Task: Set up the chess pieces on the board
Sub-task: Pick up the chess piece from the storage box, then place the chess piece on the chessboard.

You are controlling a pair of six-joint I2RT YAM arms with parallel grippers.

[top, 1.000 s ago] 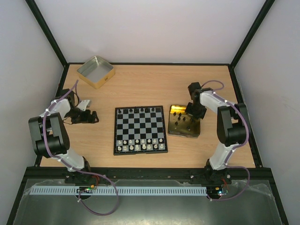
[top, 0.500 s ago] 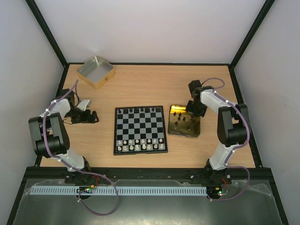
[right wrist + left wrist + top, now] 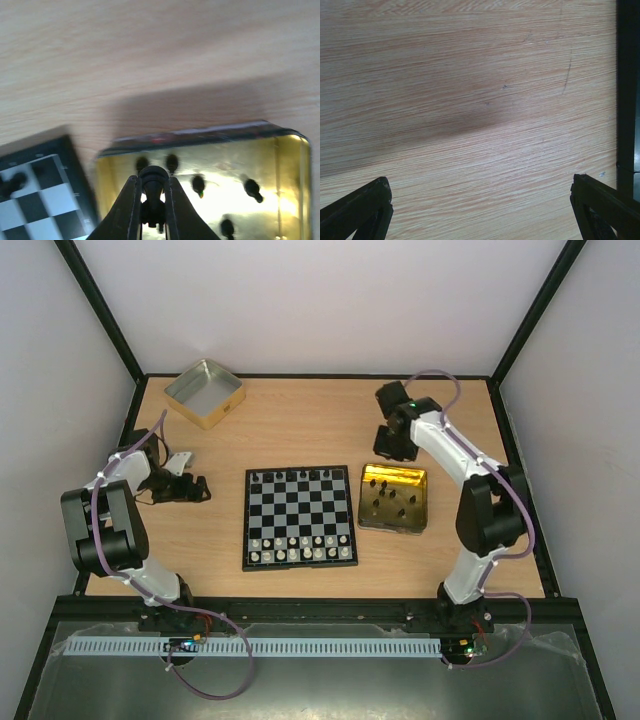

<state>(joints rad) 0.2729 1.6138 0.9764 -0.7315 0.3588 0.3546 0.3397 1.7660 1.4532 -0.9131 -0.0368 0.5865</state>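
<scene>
Past the gold tin's [image 3: 420,490] far-left corner, grips one black chess piece [image 3: 152,180] between almost-closed right fingers [image 3: 125,210], now raised farther from the tin than a second ago. Keeps left fingers [image 3: 365,210] spread wide and empty over bare surface [image 3: 470,100], left of the board [image 3: 298,515].

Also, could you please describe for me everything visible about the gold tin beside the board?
The gold tin is a shallow square tray with rounded corners and a low rim, looking like shiny metal. It lies flat and open on the wooden table, just right of the board, a narrow gap between. Several small black pieces sit on its floor. The right hand, shut on one such piece, hangs past its far edge without touching it.
</scene>
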